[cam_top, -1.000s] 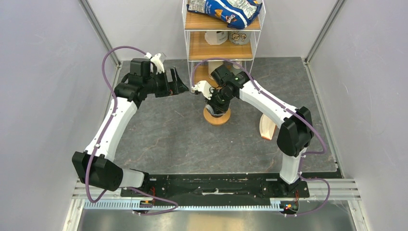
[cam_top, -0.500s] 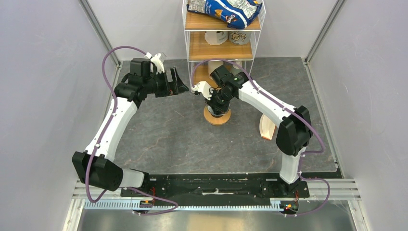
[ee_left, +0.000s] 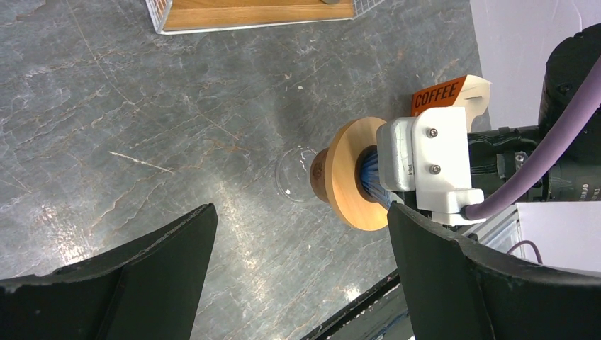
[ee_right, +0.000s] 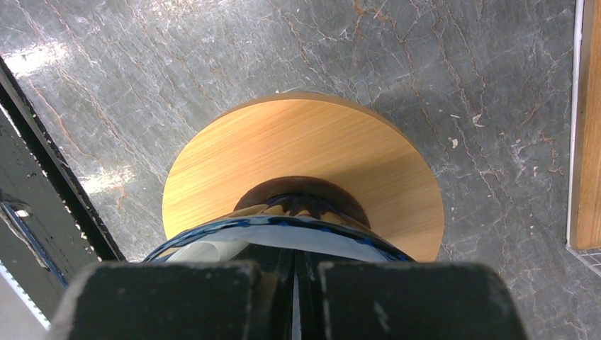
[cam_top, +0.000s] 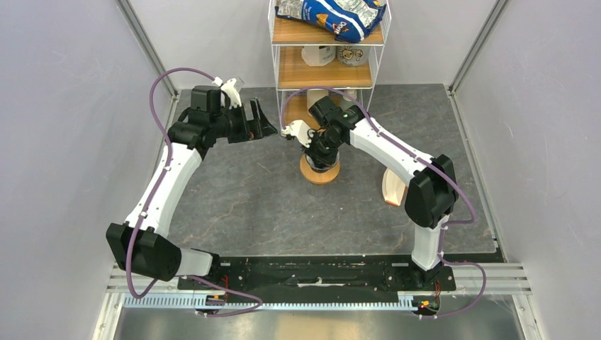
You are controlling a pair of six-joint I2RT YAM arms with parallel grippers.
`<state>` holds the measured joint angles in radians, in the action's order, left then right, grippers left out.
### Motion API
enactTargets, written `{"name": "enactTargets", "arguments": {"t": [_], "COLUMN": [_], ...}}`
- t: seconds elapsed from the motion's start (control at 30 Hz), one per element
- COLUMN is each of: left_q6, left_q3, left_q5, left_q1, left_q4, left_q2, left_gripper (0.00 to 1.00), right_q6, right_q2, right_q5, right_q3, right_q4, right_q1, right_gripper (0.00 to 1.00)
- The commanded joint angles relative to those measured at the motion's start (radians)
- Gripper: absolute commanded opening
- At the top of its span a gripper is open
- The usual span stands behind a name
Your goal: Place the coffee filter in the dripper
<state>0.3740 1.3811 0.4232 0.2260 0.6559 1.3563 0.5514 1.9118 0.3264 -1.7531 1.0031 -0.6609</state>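
Honestly, not much is moving here. Nearest us, the upright white-and-tan bundle of spare filters [cam_top: 393,185] is sitting untouched on the grey stone table [cam_top: 234,205]. Past that, the right arm is nudging its elbow and wrist a hair to the left compared with a second ago. The right claw [ee_right: 294,273] is staying pressed shut, tips down at the mouth of the small dark blue ribbed dripper [ee_right: 283,221]. We're not seeing anything pinched between them.

The thin white paper coffee filter [ee_right: 205,251] is showing just inside the blue rim, so we're guessing it's already seated and the claw is about to lift off. The dripper is resting in the flat tan wooden ring [ee_right: 305,149]. The left claw [ee_left: 301,212] is hanging wide open and empty off to the side, not budging. Farthest back, the wooden wire shelf [cam_top: 326,71] is staying out of it.
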Motion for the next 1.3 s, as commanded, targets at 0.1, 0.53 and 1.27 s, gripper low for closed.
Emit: {"name": "enactTargets", "arguments": {"t": [0.1, 0.53, 1.27], "left_q6": [0.007, 0.020, 0.026], "left_q3": [0.027, 0.026, 0.010], "left_q5": [0.032, 0.050, 0.063], "left_q1": [-0.013, -0.020, -0.020], "left_q4": [-0.025, -0.043, -0.053], "left_q2": [-0.008, -0.011, -0.020], "left_gripper": [0.98, 0.98, 0.98], "right_q6": [0.017, 0.009, -0.022], "right_q2": [0.036, 0.016, -0.030], "right_q5": [-0.004, 0.009, 0.019], "right_q3": [-0.020, -0.094, -0.161], "right_q4": [0.031, 0.078, 0.124], "right_q1": [0.000, -0.001, -0.002], "right_gripper": [0.03, 0.06, 0.11]}}
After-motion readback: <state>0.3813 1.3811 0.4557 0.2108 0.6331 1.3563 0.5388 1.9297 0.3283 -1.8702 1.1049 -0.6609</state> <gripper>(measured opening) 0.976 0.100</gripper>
